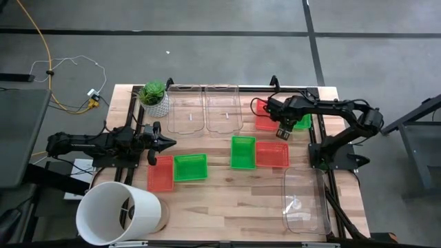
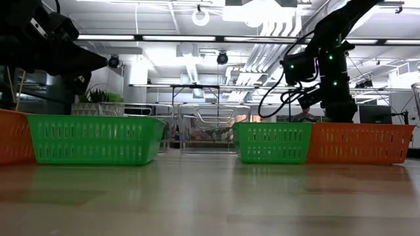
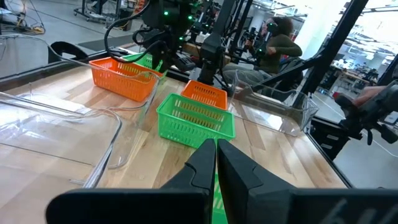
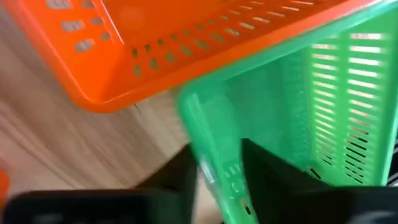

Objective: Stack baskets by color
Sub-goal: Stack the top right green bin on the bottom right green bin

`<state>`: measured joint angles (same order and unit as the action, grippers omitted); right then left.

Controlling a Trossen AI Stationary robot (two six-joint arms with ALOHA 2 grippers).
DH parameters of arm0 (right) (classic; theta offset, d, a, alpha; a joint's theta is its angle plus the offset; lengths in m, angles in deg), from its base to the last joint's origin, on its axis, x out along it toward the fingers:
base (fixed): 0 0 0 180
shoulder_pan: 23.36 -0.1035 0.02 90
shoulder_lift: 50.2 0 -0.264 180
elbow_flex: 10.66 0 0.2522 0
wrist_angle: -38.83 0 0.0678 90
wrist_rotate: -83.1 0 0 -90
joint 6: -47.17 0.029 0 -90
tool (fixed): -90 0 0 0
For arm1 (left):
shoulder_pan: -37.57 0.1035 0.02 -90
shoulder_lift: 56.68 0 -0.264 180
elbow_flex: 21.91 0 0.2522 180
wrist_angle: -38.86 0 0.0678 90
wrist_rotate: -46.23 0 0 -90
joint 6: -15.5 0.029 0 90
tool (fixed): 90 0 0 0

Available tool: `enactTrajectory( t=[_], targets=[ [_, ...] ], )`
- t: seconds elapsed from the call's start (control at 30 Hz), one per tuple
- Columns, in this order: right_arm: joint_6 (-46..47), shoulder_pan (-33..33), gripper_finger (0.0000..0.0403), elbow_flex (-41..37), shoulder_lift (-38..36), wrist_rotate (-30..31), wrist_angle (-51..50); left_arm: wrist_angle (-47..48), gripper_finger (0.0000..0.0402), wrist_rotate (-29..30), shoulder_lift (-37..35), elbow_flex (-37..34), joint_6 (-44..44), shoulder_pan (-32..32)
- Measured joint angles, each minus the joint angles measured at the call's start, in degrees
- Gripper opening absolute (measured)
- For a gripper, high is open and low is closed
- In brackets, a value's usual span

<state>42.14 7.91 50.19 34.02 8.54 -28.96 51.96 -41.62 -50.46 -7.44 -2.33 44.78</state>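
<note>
I have the right gripper [image 4: 217, 163] at the far right of the bench [image 1: 227, 200], its fingers [image 4: 264, 171] straddling the rim of a green basket [image 4: 323, 106], one inside and one outside the wall, narrowed onto it. That basket sits just beside a red basket [image 4: 186, 37] at the far right. My left gripper [image 3: 216, 163] waits over the left side of the bench, fingers pressed together with nothing between them. Nearer the middle I see a second green basket [image 1: 242, 151] touching a red one [image 1: 272, 153], and on the left a third green basket [image 1: 190, 167] against another red one [image 1: 160, 173]. A white bucket [image 1: 117, 212] lies at the near left corner.
</note>
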Motion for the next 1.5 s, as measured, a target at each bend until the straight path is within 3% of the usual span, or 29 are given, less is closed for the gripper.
enactTrajectory(
  t=[0.03,0.1,0.2,0.33,0.57,0.77,0.9,1.07,1.2,1.37,1.5],
  targets=[
    [-0.05,0.0,0.0041,0.0,-0.26,-0.4,-0.04,0.0,0.0005,0.0,0.0,0.02,0.0,-0.02],
    [0.0,-0.03,0.0014,0.38,-0.93,-0.52,-0.38,0.0,0.0005,0.0,0.0,0.01,0.0,0.0],
    [1.38,-0.19,0.0023,2.15,-2.41,2.39,-3.65,0.0,0.0005,0.0,0.0,0.01,0.0,0.0],
    [1.29,-0.15,0.0005,5.64,-6.17,4.98,-9.68,0.0,0.0005,0.0,0.0,0.0,0.0,0.0],
    [7.03,-0.81,0.0003,16.42,-15.79,7.87,-18.91,-0.02,0.0005,0.0,0.0,0.0,0.0,-0.02],
    [12.07,-9.29,0.0001,26.57,-24.45,-0.58,-15.08,0.0,0.0005,0.0,0.0,0.01,0.0,-0.01],
    [5.68,-20.16,0.0001,32.61,-26.09,-5.61,-10.22,0.0,0.0005,0.0,0.0,0.01,0.0,0.0],
    [-9.32,-34.34,0.0001,40.28,-21.02,-9.9,-8.57,-0.02,0.0005,0.0,0.0,0.01,0.0,-0.02],
    [-23.91,-42.49,0.0,45.34,-12.31,-8.77,-9.91,0.0,0.0005,0.0,0.0,0.01,0.0,-0.01],
    [-36.0,-45.71,0.0,49.68,-0.75,-7.19,-17.66,-0.01,0.0005,0.0,0.0,0.01,0.0,-0.01],
    [-44.04,-46.52,0.0,48.63,5.14,-5.62,-25.82,0.0,0.0005,0.0,0.0,0.0,0.0,0.0]
  ],
)
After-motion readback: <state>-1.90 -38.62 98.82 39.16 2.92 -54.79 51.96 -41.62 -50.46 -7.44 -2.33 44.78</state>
